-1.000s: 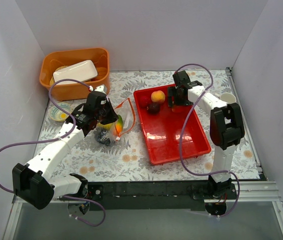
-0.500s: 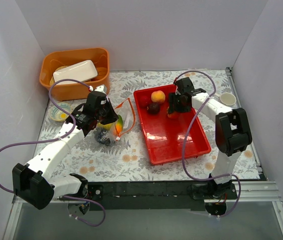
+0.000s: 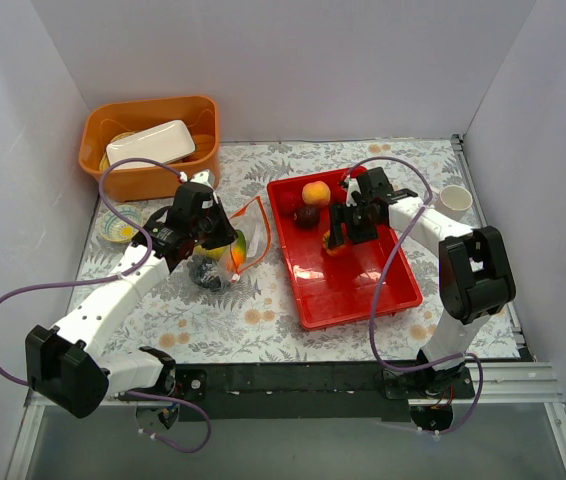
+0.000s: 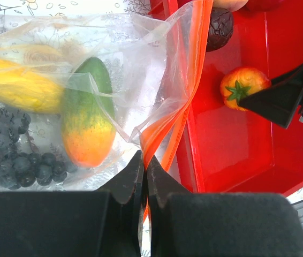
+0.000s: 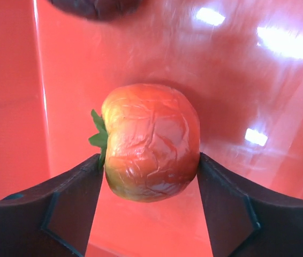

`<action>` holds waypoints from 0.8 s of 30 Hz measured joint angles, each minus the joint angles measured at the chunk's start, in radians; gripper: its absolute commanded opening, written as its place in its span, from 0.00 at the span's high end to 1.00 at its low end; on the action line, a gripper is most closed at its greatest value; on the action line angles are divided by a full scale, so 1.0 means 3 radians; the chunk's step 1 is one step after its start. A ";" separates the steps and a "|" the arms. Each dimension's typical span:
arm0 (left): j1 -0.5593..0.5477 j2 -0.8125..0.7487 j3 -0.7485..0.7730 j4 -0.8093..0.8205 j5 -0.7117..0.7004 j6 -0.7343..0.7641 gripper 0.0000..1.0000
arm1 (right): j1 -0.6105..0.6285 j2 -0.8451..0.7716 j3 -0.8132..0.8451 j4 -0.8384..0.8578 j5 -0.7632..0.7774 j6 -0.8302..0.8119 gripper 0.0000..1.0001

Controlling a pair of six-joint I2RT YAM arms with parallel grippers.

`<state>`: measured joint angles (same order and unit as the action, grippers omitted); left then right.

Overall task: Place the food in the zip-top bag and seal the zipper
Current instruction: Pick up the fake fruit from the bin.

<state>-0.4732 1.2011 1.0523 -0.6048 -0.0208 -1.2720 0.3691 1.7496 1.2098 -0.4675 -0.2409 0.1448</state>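
Observation:
The clear zip-top bag (image 4: 135, 69) lies left of the red tray (image 3: 358, 275). Inside it are a green-orange mango (image 4: 87, 120), a yellow oblong piece (image 4: 12, 85) and a dark grape bunch (image 4: 12, 155). My left gripper (image 4: 144, 160) is shut on the bag's orange-red zipper strip (image 4: 183, 101) and holds the mouth up towards the tray. My right gripper (image 5: 149, 160) is shut on an orange-red ball with a green leaf (image 5: 151, 142), just above the tray floor. A peach-orange ball (image 3: 315, 192), a dark red ball (image 3: 306, 214) and a red ball (image 3: 290, 203) sit in the tray's far left corner.
An orange basin (image 3: 148, 175) holding a white dish stands at the back left. A small patterned bowl (image 3: 120, 225) lies left of my left arm. A white cup (image 3: 454, 198) stands at the far right. White walls enclose the table.
My right gripper has moved from the tray's far edge nearer and leftward over the tray, with the orange-red ball in it. The left arm and bag have not moved.

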 measured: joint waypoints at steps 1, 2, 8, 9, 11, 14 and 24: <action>0.0000 0.0001 0.0000 0.0000 0.0006 0.0000 1.00 | -0.0001 -0.0011 -0.0027 -0.0008 -0.0010 -0.0006 0.20; 0.0000 0.0003 0.0001 0.0000 0.0009 0.0000 1.00 | -0.0001 -0.0025 -0.0053 -0.0011 -0.0019 -0.0014 0.20; 0.0000 0.0003 0.0000 0.0000 0.0011 0.0000 1.00 | -0.0001 -0.0039 -0.0078 -0.0010 -0.0031 -0.0017 0.18; 0.0000 0.0003 0.0001 0.0000 0.0011 0.0000 1.00 | -0.0001 -0.0045 -0.0075 -0.0010 -0.0029 -0.0015 0.18; 0.0000 0.0005 0.0000 0.0000 0.0011 0.0001 1.00 | -0.0001 -0.0051 -0.0072 -0.0010 -0.0028 -0.0009 0.18; 0.0000 0.0005 0.0000 0.0000 0.0011 0.0000 1.00 | -0.0001 -0.0052 -0.0046 -0.0011 -0.0027 -0.0006 0.17; 0.0000 0.0014 -0.0033 0.0011 0.0017 0.0000 1.00 | -0.0001 -0.0052 0.0065 -0.0020 0.0008 -0.0031 0.18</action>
<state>-0.4732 1.2053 1.0424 -0.6014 -0.0158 -1.2720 0.3687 1.7340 1.2293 -0.4736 -0.2386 0.1356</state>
